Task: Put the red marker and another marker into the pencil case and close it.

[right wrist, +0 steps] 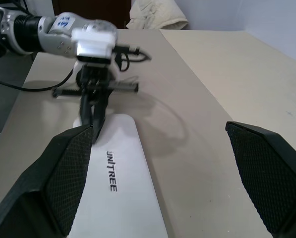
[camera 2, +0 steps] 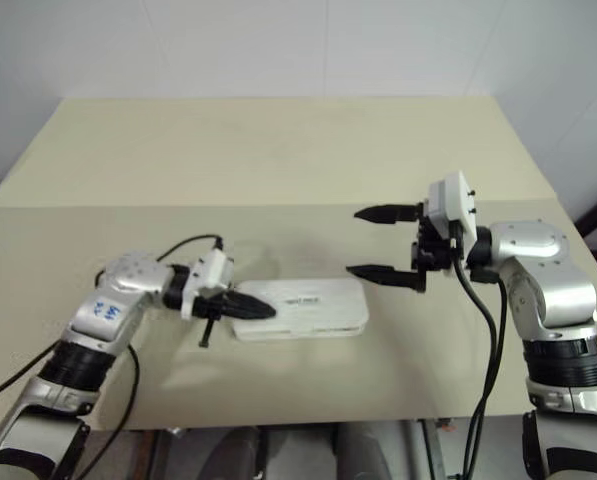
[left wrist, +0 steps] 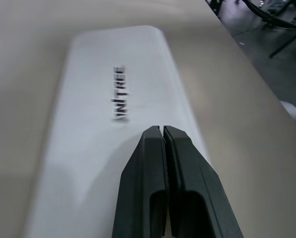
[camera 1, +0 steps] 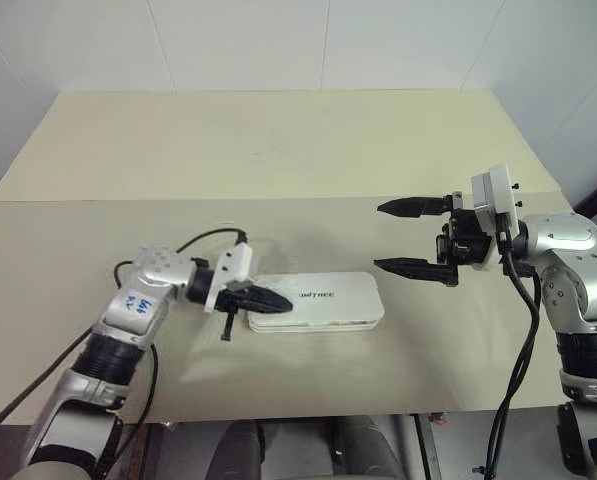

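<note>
My left gripper (camera 1: pixel 268 298) is clenched with nothing in it, tips pressing down on the lid at the near left end of the pencil case (camera 1: pixel 328 300). The case lies flat on the table (camera 1: pixel 278 150) with its lid down, so I judge this the closing step. My right gripper (camera 1: pixel 408 236) hovers just beyond its other end, its 2 fingers spread wide, grasping nothing. Next: push firmly until the lid latches.

White pencil case (camera 1: pixel 323 301), lid closed, lying flat near table's front edge
</note>
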`<state>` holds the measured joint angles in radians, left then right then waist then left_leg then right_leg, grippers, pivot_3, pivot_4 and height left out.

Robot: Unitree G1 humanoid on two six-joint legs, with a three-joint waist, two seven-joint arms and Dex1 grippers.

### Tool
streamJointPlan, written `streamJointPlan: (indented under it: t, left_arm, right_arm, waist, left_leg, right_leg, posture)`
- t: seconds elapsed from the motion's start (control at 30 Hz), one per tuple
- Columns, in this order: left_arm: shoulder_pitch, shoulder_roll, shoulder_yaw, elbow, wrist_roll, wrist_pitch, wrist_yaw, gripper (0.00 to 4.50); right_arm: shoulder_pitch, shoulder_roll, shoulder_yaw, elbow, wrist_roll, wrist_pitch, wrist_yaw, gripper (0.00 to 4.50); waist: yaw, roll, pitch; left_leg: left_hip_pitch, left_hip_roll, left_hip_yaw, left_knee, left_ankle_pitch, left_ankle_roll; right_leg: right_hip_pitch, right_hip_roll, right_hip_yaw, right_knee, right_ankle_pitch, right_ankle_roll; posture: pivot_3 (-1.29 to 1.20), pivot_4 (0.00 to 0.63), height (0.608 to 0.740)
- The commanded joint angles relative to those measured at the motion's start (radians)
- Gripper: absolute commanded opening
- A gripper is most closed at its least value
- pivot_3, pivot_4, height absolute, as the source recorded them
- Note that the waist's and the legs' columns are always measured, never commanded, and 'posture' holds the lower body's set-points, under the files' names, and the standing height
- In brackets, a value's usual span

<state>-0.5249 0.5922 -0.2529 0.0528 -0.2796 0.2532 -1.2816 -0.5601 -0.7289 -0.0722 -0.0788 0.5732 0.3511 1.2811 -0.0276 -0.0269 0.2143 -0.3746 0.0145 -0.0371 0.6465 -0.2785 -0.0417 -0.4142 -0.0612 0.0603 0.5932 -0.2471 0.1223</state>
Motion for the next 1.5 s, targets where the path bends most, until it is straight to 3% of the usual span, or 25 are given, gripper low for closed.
streamJointPlan:
  t: [0.03,0.3,0.43,0.73,0.87,1.03,1.1,1.23,1.5]
  left_arm:
    - [0.015,-0.006,-0.034,-0.032,0.039,0.038,0.034,0.08]
    - [0.039,0.016,-0.052,-0.048,0.093,0.060,0.097,0.08]
    - [0.068,0.011,0.106,-0.145,-0.065,0.131,0.131,0.08]
    - [0.237,0.137,0.477,-0.335,-0.274,0.229,0.207,0.08]
    - [0.354,0.197,0.610,-0.427,-0.335,0.306,0.253,0.96]
    - [0.505,0.207,0.756,-0.495,-0.367,0.303,0.284,2.59]
    - [0.538,0.214,0.785,-0.492,-0.365,0.286,0.282,3.28]
    - [0.573,0.234,0.821,-0.454,-0.341,0.248,0.271,4.48]
    - [0.520,0.228,0.788,-0.352,-0.282,0.124,0.299,4.48]
  right_arm:
    - [0.009,0.004,-0.026,-0.056,0.024,-0.005,-0.019,4.50]
    - [0.001,0.039,-0.010,-0.129,0.058,0.021,-0.058,4.50]
    - [-0.006,0.057,0.002,-0.079,0.036,-0.006,-0.049,4.50]
    - [-0.067,0.087,-0.011,0.042,0.050,-0.045,0.002,4.50]
    - [-0.082,0.068,0.006,0.105,0.009,-0.078,0.040,4.50]
    - [-0.112,0.047,0.017,0.169,-0.053,-0.156,0.075,4.50]
    - [-0.128,0.029,0.015,0.187,-0.070,-0.180,0.097,4.50]
    - [-0.113,-0.015,-0.009,0.181,-0.072,-0.178,0.113,4.50]
    - [0.048,-0.109,-0.090,0.141,-0.093,-0.215,0.074,4.50]
  waist:
    - [0.000,0.000,0.000]
    - [-0.001,0.000,-0.001]
    - [-0.005,0.000,0.000]
    - [-0.004,0.001,0.000]
    - [-0.003,0.001,0.000]
    - [-0.002,0.001,0.000]
    - [-0.001,0.001,0.000]
    - [-0.002,0.001,0.000]
    - [-0.001,0.001,0.000]
  left_leg:
    - [0.000,0.000,0.000,0.000,0.000,0.000]
    - [0.004,0.000,0.000,0.000,0.001,0.001]
    - [0.004,0.000,0.000,0.001,0.001,0.001]
    - [0.003,0.001,0.000,-0.002,0.000,0.000]
    - [0.002,0.001,0.000,-0.002,-0.001,0.000]
    - [0.002,0.001,0.000,-0.002,-0.001,-0.001]
    - [0.002,0.001,0.000,-0.002,-0.001,-0.001]
    - [0.002,0.001,0.000,-0.002,-0.001,-0.001]
    - [0.002,0.001,0.002,-0.002,-0.001,-0.002]
  right_leg:
    - [0.000,0.000,0.000,0.000,0.000,0.000]
    - [0.004,0.000,0.000,0.000,-0.001,-0.002]
    - [0.004,0.000,0.001,0.000,-0.001,-0.003]
    - [0.001,0.000,0.000,0.001,-0.001,-0.002]
    - [0.001,0.000,0.000,0.000,-0.001,-0.002]
    - [0.001,-0.001,-0.001,-0.002,-0.002,-0.003]
    - [0.001,-0.001,-0.001,-0.002,-0.010,-0.017]
    - [0.001,-0.001,-0.001,-0.002,-0.010,-0.018]
    - [0.001,-0.001,0.000,-0.002,-0.010,-0.019]
  posture:
    - [0.00,0.150,0.740]
    - [0.00,0.150,0.740]
    - [0.00,0.150,0.740]
    - [0.00,0.150,0.740]
    - [0.00,0.150,0.740]
    - [0.00,0.150,0.740]
    - [0.00,0.150,0.740]
    - [0.00,0.150,0.740]
    - [0.00,0.150,0.740]
